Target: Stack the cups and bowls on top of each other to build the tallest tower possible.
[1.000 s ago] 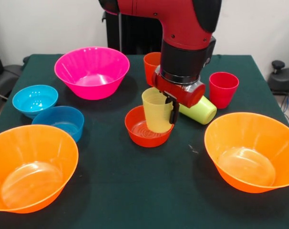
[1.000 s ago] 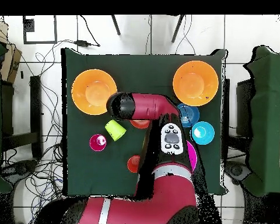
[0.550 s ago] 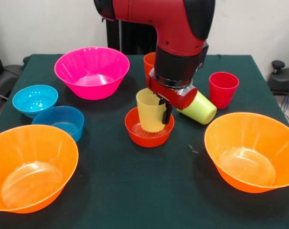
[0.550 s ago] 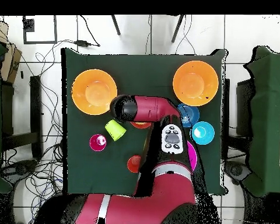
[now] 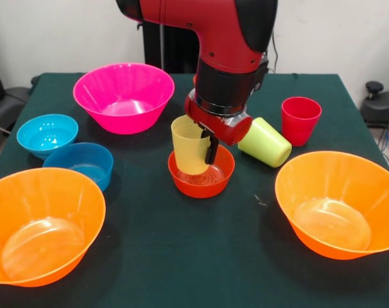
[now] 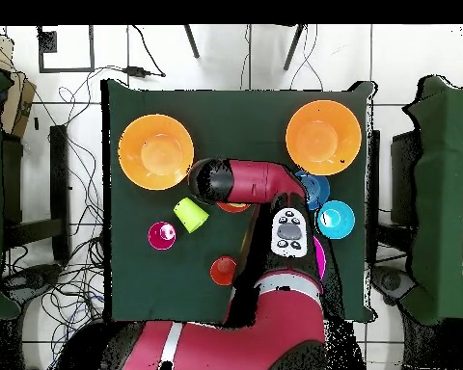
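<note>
Near the middle of the green table [image 5: 181, 256], I have the gripper [image 5: 204, 144] clamping the ribbed pale yellow plastic cup [image 5: 190, 145] above the small red-orange bowl [image 5: 201, 171], needing a level, centred lowering next.

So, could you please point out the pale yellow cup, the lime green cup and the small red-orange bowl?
pale yellow cup [image 5: 189, 151], front view, its side wall.
lime green cup [image 5: 266, 142], front view, side of the toppled cup.
small red-orange bowl [image 5: 201, 186], front view, front outer wall.

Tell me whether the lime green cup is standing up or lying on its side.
On its side. The lime green cup lies tipped on the table, its base facing the camera's right, beside the upright red cup.
</note>
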{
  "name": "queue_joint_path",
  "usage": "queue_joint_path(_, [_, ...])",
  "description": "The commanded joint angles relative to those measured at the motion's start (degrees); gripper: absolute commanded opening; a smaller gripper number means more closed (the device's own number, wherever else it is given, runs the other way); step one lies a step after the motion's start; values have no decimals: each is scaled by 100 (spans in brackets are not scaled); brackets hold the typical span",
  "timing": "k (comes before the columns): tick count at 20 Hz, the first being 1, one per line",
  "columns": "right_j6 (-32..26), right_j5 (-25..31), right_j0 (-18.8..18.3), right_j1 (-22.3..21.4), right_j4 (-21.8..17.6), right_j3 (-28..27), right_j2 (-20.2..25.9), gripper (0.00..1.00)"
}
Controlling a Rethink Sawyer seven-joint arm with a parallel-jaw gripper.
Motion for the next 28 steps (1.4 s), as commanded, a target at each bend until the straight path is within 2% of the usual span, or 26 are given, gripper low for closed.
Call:
queue_joint_path(1, [-275,-214,70,309,-426,-136,294,0])
queue_joint_path(20, [-199,-275,115,581,-281,-404,423,0])
queue_joint_path(28, [-299,-51,75,390,-172,-394,539,0])
